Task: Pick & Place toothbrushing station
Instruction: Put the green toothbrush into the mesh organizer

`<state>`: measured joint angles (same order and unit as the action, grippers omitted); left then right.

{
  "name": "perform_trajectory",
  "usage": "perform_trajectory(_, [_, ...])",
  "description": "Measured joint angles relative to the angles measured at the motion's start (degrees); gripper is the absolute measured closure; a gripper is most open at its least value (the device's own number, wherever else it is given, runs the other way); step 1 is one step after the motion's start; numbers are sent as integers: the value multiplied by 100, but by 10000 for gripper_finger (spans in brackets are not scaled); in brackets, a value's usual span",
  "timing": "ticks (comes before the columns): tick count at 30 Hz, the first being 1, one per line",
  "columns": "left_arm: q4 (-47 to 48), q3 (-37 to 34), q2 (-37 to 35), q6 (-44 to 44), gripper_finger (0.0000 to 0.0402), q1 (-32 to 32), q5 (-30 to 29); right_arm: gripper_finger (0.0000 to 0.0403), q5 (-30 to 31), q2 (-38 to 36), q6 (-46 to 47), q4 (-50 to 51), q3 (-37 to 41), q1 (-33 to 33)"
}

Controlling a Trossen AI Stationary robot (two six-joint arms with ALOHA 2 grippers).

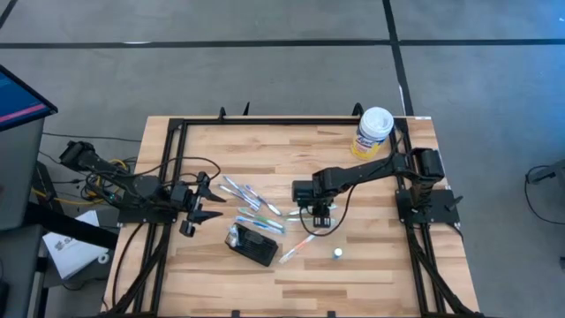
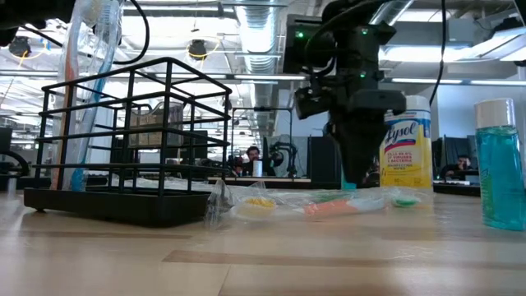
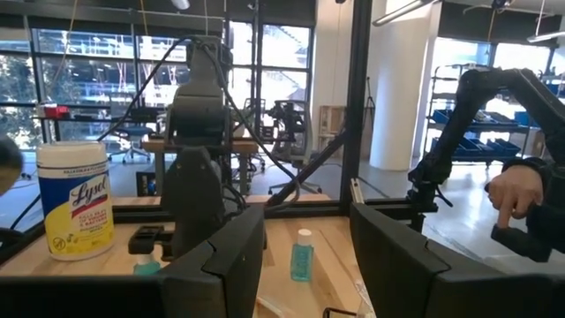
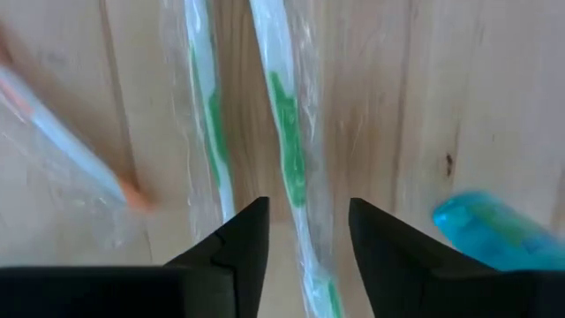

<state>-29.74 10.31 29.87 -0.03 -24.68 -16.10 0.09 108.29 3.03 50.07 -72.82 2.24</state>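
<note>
The right claw [image 4: 303,231] hangs released, straddling a wrapped green toothbrush [image 4: 287,141] mid-tabletop. It should drop straight, centred on the handle, before clenching. The black wire holder [image 1: 252,245] sits mid-table, left of centre; the left claw [image 1: 205,201] waits released at the left edge.

A pale wooden worktop [image 1: 371,256] carries a white-lidded, yellow-labelled Lysol wipes canister [image 1: 373,132] at its far right corner. Clear-wrapped toothbrushes [image 1: 252,196] lie scattered mid-table, some with green handles [image 4: 284,106]. A small clear bottle of blue liquid [image 2: 499,164] stands nearby.
</note>
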Motion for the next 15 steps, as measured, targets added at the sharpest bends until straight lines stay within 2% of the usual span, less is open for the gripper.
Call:
perform_trajectory(7, [-4, 0, 35, 0, 238, -3, 1, 237, 1, 26, 0, 43, -1, 0])
perform_trajectory(15, [-4, 0, 35, 0, 238, -3, 2, 245, 107, 267, -65, 161, 4, 0])
